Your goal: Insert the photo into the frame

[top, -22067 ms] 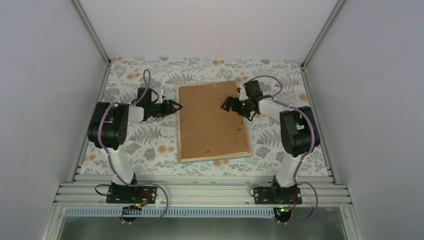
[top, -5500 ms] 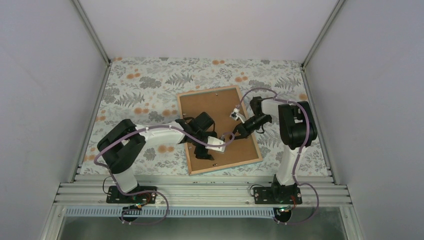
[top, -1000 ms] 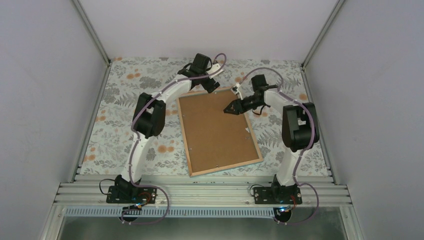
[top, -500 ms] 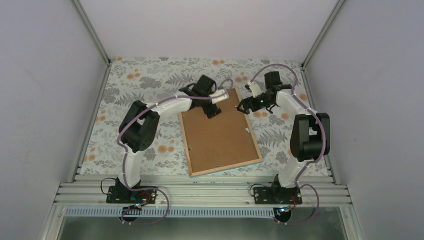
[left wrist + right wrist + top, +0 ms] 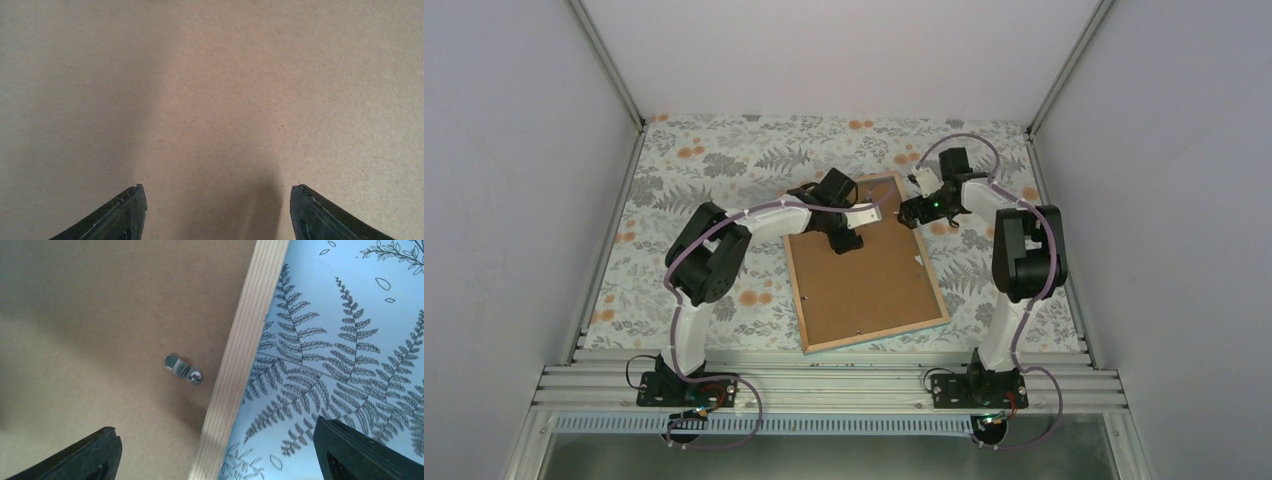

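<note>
**On the floral table (image 5: 694, 190), the frame (image 5: 877, 335) lies back up**

Its pale wood faces up; a brown backing board (image 5: 869, 285) fills it. The left gripper (image 5: 217, 192) hangs over the board's far part, jaws apart and empty. The right gripper (image 5: 216, 427), jaws spread wide, straddles the frame's far right edge beside a metal clip (image 5: 183, 368).

- Flat worktop (image 5: 684, 180), covered in a pale print of grey-green ferns and small orange blossoms.
- Large thin rectangular picture frame (image 5: 241, 350), pale wooden back upward, lies flat on it, right of centre, turned slightly askew.
</note>
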Robot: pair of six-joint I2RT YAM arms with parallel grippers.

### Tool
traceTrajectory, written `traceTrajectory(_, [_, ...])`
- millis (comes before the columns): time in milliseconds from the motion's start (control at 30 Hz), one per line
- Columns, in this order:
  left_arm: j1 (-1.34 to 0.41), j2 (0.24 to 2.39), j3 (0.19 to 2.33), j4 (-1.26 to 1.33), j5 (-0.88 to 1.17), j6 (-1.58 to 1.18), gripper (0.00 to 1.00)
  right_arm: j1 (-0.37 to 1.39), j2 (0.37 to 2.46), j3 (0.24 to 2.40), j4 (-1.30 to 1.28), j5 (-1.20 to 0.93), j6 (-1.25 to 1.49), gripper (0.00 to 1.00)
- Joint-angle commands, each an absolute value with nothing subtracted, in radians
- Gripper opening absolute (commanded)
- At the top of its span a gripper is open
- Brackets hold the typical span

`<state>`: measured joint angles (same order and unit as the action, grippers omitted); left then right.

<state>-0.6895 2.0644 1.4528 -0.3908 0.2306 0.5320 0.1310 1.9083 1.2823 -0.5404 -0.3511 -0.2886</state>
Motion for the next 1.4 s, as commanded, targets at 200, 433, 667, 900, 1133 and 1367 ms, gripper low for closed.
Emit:
traceTrajectory(200, [-0.695, 2.097, 1.381, -0.353, 0.278, 0.552, 0.67, 0.185, 2.002, 1.323, -0.413, -0.242, -0.253, 0.93])
traceTrajectory(433, [-0.703, 2.089, 1.355, -0.336, 0.266, 0.561, 0.66, 0.196, 2.051, 1.349, -0.381, -0.148, -0.229, 0.85])
traceTrajectory(667, [-0.703, 2.091, 1.354, -0.333, 0.266, 0.558, 0.66, 0.197, 2.060, 1.358, -0.365, -0.076, -0.230, 0.67])
traceTrajectory(900, [-0.703, 2.091, 1.361, -0.335, 0.262, 0.557, 0.66, 0.193, 2.049, 1.333, -0.364, -0.041, -0.259, 0.58])
traceTrajectory(1133, [-0.703, 2.094, 1.369, -0.337, 0.260, 0.550, 0.66, 0.179, 2.014, 1.305, -0.366, -0.014, -0.294, 0.56])
traceTrajectory(1367, [-0.703, 2.098, 1.378, -0.343, 0.258, 0.548, 0.66, 0.178, 1.998, 1.309, -0.393, -0.021, -0.320, 0.54])
